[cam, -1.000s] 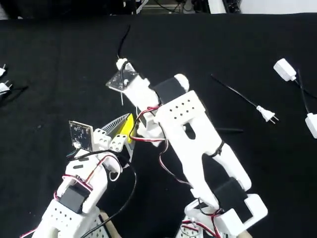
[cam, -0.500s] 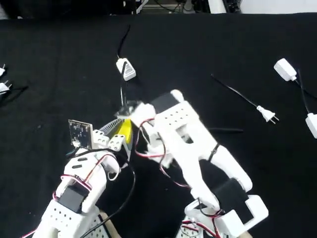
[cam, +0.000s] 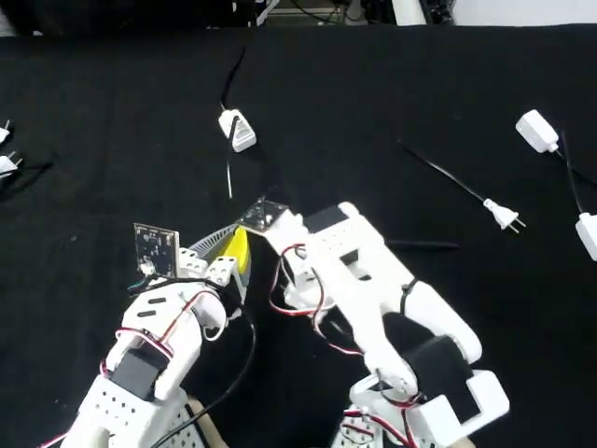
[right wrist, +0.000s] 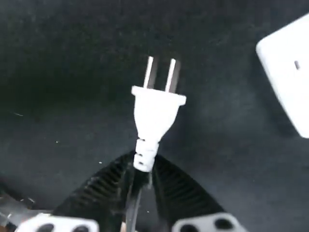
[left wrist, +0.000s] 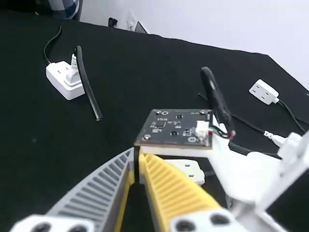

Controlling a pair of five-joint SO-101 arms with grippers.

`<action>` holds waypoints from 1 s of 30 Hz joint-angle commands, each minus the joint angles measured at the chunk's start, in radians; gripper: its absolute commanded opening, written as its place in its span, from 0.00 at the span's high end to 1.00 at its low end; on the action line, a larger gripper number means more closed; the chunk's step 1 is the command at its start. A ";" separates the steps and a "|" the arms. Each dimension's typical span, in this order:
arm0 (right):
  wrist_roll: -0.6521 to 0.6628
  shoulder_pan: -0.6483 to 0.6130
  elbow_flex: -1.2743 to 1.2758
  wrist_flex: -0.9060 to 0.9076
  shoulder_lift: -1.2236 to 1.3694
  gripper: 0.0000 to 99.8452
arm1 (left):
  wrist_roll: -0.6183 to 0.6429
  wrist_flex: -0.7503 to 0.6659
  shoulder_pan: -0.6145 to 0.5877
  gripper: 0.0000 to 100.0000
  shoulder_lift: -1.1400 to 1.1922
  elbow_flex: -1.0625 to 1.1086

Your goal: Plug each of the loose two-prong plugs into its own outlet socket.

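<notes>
High: socket block [cam: 238, 130] on desk [cam: 420, 84], 12 o'clock off right arm [cam: 373, 280].
Left wrist: left end effector [left wrist: 137, 162] clenched, contents unclear.
Right wrist: right end effector [right wrist: 140, 176] grasping two-prong plug [right wrist: 155, 108] at strain relief. Socket face [right wrist: 288, 72] near, off-axis. Rear grip may pivot: square prongs, push slow.

Your high camera is fixed above the worktop [cam: 112, 84] and looks down on it from well off, taking it in from the near edge to the far edge. Your left wrist camera rides low behind the left hand [left wrist: 137, 162] and faces the far edge. It catches the camera board [left wrist: 176, 127] of the other arm close ahead and the outlet [left wrist: 64, 79] farther on. The high view covers both of these around the middle of the worktop. Your right wrist camera sits very close to the worktop, looking along the right hand [right wrist: 140, 164] at the plug [right wrist: 153, 108].
</notes>
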 commanded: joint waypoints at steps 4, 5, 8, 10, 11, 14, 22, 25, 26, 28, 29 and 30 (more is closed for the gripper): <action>-0.068 0.009 0.056 -0.028 -0.018 0.90 | -0.009 -0.005 -0.012 0.97 -0.014 0.013; -0.066 0.009 0.056 -0.028 -0.018 0.86 | -0.009 -0.005 -0.012 0.97 -0.014 0.013; -0.058 0.005 0.045 -0.038 -0.027 0.79 | -0.009 -0.006 -0.012 0.97 -0.014 0.013; -0.060 0.005 0.021 -0.048 -0.025 0.79 | -0.009 -0.008 -0.012 0.97 -0.014 0.013; -0.063 0.005 0.005 -0.052 -0.025 0.79 | -0.009 -0.008 -0.012 0.97 -0.014 0.013; -0.057 0.003 -0.035 -0.060 -0.018 0.81 | -0.009 -0.009 -0.036 0.97 -0.015 0.013; -0.057 0.003 -0.045 -0.207 -0.018 0.81 | -0.009 -0.020 -0.127 0.97 -0.015 0.013; -0.055 0.003 -0.038 -0.230 -0.012 0.81 | -0.009 -0.020 -0.151 0.97 -0.015 0.013; -0.048 0.003 -0.035 -0.230 -0.001 0.81 | -0.008 -0.018 -0.153 0.97 -0.015 0.013; -0.015 0.006 -0.027 -0.226 0.033 0.81 | -0.008 -0.017 -0.153 0.97 -0.015 0.013; -0.006 0.009 -0.022 -0.229 0.054 0.81 | -0.008 -0.015 -0.153 0.97 -0.015 0.013; -0.002 0.009 -0.021 -0.230 0.081 0.81 | -0.008 -0.015 -0.153 0.97 -0.015 0.013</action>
